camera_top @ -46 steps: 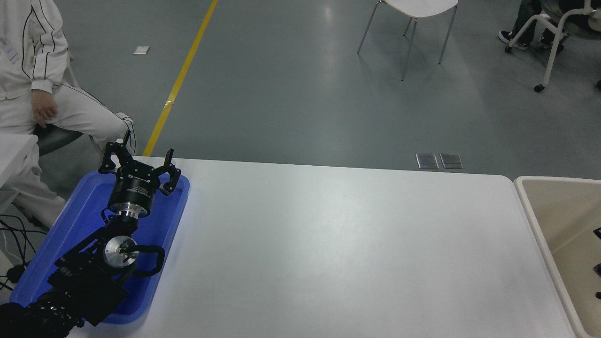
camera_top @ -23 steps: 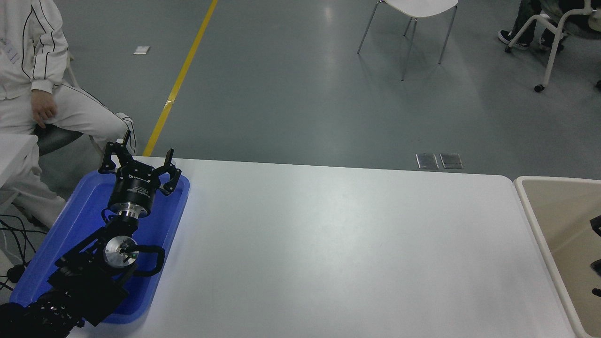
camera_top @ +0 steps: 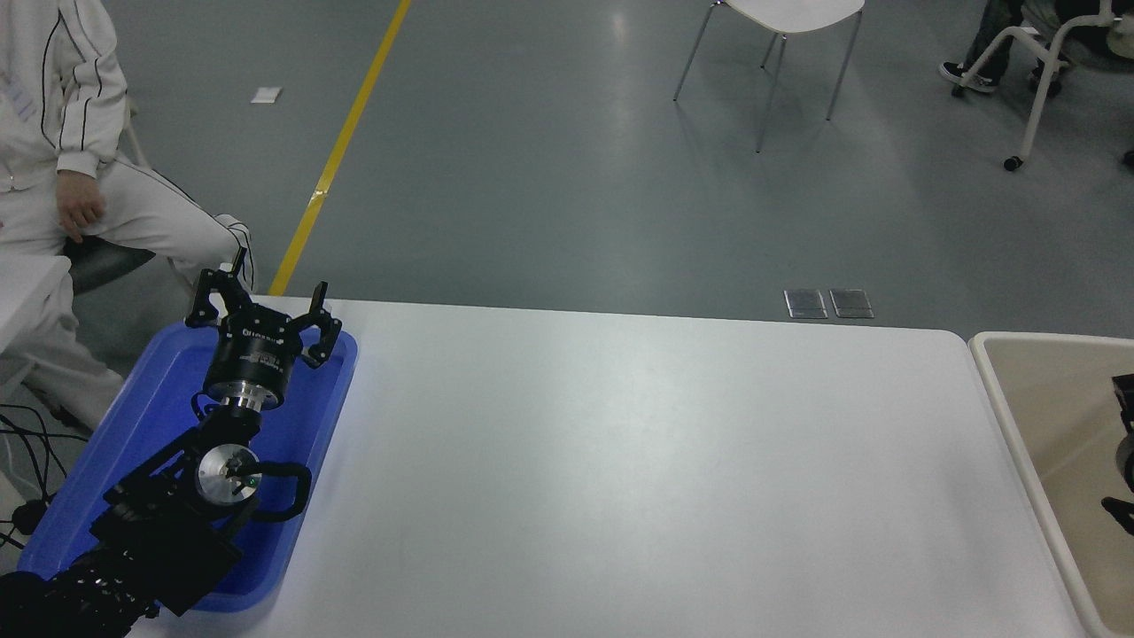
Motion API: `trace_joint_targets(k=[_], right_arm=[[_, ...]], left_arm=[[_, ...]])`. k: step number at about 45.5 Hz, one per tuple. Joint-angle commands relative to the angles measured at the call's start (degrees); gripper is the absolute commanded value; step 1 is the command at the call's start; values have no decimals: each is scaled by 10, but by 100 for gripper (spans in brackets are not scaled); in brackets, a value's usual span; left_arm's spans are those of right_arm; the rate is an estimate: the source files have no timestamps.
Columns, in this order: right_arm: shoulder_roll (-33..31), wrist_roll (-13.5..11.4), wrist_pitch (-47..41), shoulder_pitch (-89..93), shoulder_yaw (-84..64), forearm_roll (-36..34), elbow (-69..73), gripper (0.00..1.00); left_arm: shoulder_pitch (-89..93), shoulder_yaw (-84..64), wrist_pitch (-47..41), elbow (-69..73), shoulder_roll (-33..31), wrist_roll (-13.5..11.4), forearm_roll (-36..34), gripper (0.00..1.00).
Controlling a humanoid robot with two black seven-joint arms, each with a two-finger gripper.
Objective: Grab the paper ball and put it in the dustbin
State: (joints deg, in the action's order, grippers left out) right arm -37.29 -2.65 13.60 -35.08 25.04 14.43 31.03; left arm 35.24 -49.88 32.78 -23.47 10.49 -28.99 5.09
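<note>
Currently, head view only. Left end effector is sitting parked at the lower left of the frame, hovering over the blue tray, fingers spread apart and gripping nothing. Left arm is coming in from the bottom left corner and lying across the tray's near half.

Right end effector is barely showing at the right edge of the frame, just a few black parts poking in over the dustbin; can't tell whether it's released or clenched, and can't tell if anything is in it.

Dustbin is sitting at the right edge, cream-beige, thick rounded rim butting up against the right end of the white desk. Only its left part is in frame; the visible inner wall and floor are looking smooth.

Paper ball isn't showing anywhere in this view, so its location can't be told.

Upper left: a person in white clothing is sitting beside the desk's far left corner, hand resting on a thigh. Yellow floor line is running diagonally from the top toward the tray. White chair is standing at the top centre, another chair at the upper right.
</note>
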Motion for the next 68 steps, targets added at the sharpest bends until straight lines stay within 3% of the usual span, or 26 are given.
trace_joint_targets(k=[1, 4, 11, 17, 28, 33, 50, 68], right_arm=[[-9, 2, -35, 46, 242, -2, 105, 100], [7, 22, -44, 52, 277, -2, 108, 100], [45, 116, -59, 69, 295, -4, 110, 100], [72, 195, -152, 99, 300, -12, 109, 100], [143, 257, -228, 129, 347, -12, 109, 100], [181, 311, -220, 128, 345, -11, 105, 100], [224, 365, -163, 123, 346, -10, 99, 100], [218, 365, -168, 125, 342, -10, 99, 100]], left_arm=[[0, 0, 0, 0, 0, 0, 0, 100], [0, 0, 0, 0, 1, 0, 0, 100], [0, 0, 0, 0, 0, 0, 0, 100], [0, 0, 0, 0, 0, 0, 0, 100], [0, 0, 0, 0, 1, 0, 0, 100], [0, 0, 0, 0, 0, 0, 0, 100], [0, 0, 0, 0, 0, 0, 0, 100], [0, 0, 0, 0, 1, 0, 0, 100]])
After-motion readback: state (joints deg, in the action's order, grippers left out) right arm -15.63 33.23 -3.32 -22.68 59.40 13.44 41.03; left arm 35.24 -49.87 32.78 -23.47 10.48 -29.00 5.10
